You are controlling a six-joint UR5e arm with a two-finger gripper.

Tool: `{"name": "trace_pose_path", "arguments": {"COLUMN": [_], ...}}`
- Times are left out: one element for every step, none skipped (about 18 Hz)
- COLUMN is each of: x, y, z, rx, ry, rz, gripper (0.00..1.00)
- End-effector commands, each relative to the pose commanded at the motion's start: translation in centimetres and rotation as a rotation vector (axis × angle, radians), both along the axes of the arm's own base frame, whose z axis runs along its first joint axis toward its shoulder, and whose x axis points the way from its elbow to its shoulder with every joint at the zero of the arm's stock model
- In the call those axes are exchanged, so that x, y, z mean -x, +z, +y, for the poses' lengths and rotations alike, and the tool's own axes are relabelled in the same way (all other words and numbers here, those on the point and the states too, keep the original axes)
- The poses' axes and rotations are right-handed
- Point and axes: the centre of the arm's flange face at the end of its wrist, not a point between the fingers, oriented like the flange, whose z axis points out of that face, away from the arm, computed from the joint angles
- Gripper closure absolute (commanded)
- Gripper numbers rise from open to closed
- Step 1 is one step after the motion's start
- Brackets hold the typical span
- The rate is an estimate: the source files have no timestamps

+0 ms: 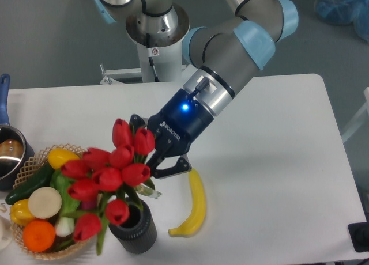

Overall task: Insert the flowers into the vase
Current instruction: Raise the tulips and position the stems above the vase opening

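White table [288,161] with rounded corners, sitting on a plain grey floor [52,40]. Lighting's pretty even, no harsh shadows. Something blue and crumpled [343,6] sits beyond the tabletop's far right corner.

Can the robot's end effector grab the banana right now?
Probably not yet. The end effector is shut on the flowers, so it is busy. The banana itself lies bare on the table, close by, with nothing covering it.

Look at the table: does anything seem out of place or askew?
The flowers are held in the air, out of the vase, their blooms overhanging the basket, with the gripper at their stems. A banana lies loose on the table.
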Motion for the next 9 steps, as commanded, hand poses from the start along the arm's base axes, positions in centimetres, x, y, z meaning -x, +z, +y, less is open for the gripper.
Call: {"name": "trace_pose_path", "arguments": {"x": [0.0,0.0,0.0,0.0,0.2,0.4,0.6,0.9,1.2], "y": [0.0,0.0,-0.1,-0.2,-0.5,-0.6,-0.3,-0.4,-0.4], "z": [0.0,0.0,0.0,0.1,0.2,0.4,0.5,0.9,1.2], "rx": [-0.012,-0.026,-0.034,-0.036,-0.035,-0.036,-0.041,-0.042,-0.044], "ry": [-0.012,-0.024,-0.032,-0.035,-0.036,-0.037,-0.037,-0.039,-0.040], "rz": [-0.013,-0.026,-0.034,-0.038,-0.041,-0.042,-0.034,-0.033,-0.031], "gripper": [0.85,0.85,0.85,0.85,0.85,0.85,0.85,0.85,0.85]}}
